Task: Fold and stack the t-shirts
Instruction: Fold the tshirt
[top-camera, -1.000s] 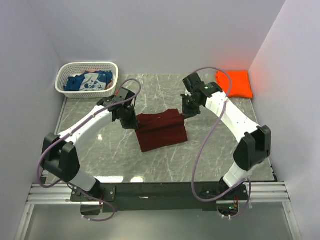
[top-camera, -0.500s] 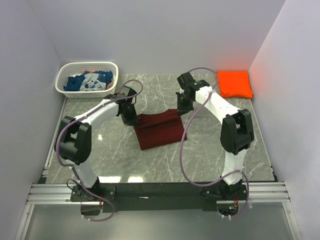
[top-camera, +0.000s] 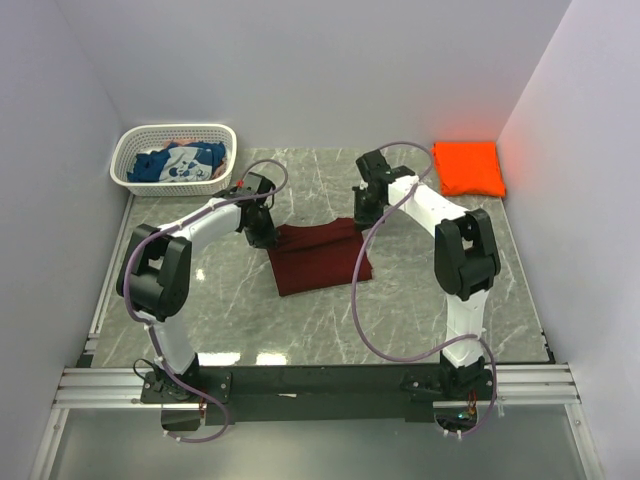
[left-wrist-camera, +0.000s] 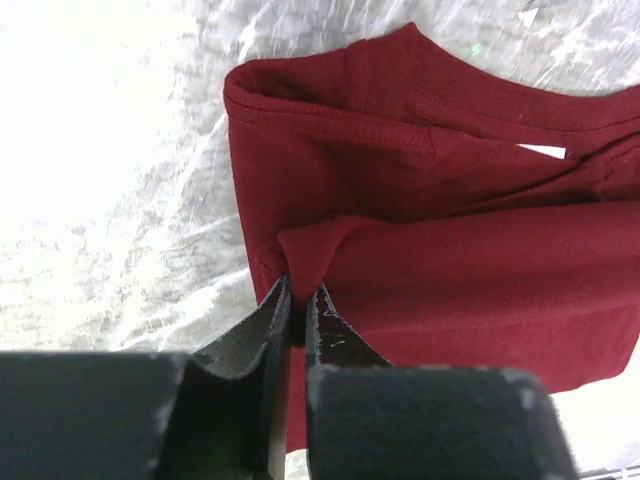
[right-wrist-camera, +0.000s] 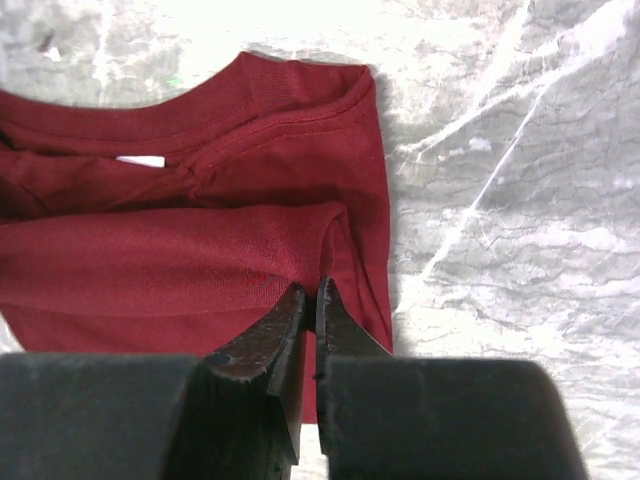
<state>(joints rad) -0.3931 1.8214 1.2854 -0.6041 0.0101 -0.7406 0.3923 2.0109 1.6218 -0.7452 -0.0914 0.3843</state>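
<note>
The dark maroon t-shirt (top-camera: 318, 262) lies partly folded in the middle of the marble table. My left gripper (top-camera: 266, 233) is at its back left corner, shut on a fold of the maroon cloth (left-wrist-camera: 420, 250). My right gripper (top-camera: 361, 214) is at its back right corner, shut on a fold of the same shirt (right-wrist-camera: 200, 250). Both wrist views show the collar side beyond the fingertips. The bright orange t-shirt (top-camera: 470, 167) lies folded at the back right corner. The blue t-shirt with a white print (top-camera: 180, 165) lies crumpled in the basket.
A white plastic lattice basket (top-camera: 172, 131) stands at the back left corner. Grey walls close in the table (top-camera: 300, 330) on the left, back and right. The arms' cables loop over the table near both elbows.
Both grippers have moved a little toward the back with the maroon cloth held, and both arms' elbows have swung inward. The shirt's folded layer has drawn back with them.
</note>
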